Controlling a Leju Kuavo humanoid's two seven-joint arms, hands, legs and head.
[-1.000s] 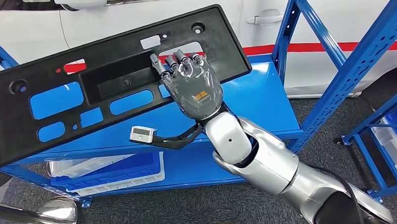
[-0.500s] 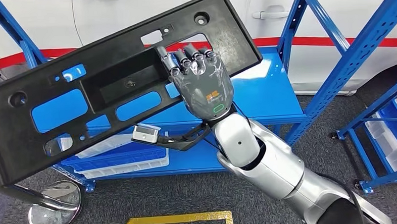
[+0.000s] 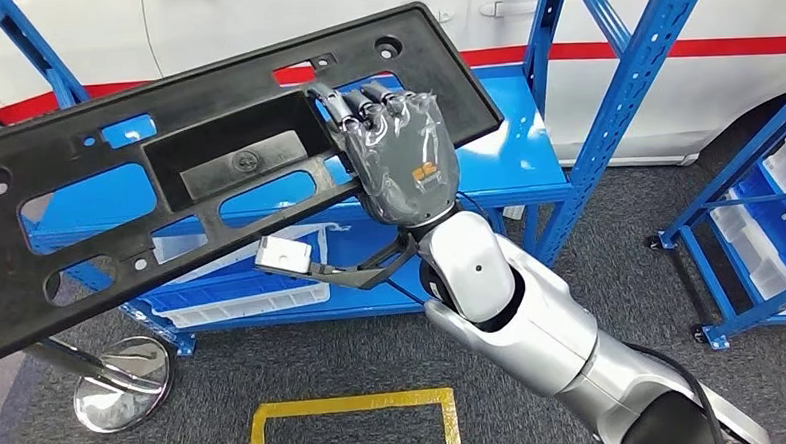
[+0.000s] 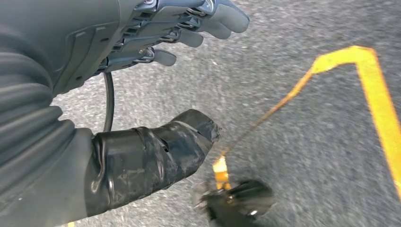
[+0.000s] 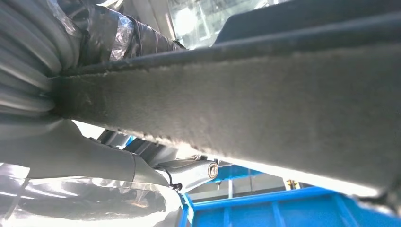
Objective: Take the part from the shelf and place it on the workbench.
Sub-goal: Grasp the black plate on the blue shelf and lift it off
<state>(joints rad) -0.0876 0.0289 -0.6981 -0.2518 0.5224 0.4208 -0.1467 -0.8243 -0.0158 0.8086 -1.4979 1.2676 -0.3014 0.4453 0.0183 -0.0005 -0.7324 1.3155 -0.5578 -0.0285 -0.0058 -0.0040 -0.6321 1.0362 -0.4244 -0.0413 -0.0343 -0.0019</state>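
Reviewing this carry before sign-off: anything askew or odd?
One thing: the long black part hangs tilted, held by the right hand alone near one end, so most of its length overhangs unsupported. The left hand hangs empty over the floor. No damage visible.

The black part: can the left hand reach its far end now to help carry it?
Probably not at once. The left hand hangs open over the grey floor, while the right hand alone holds the black part high, clear of the blue shelf.
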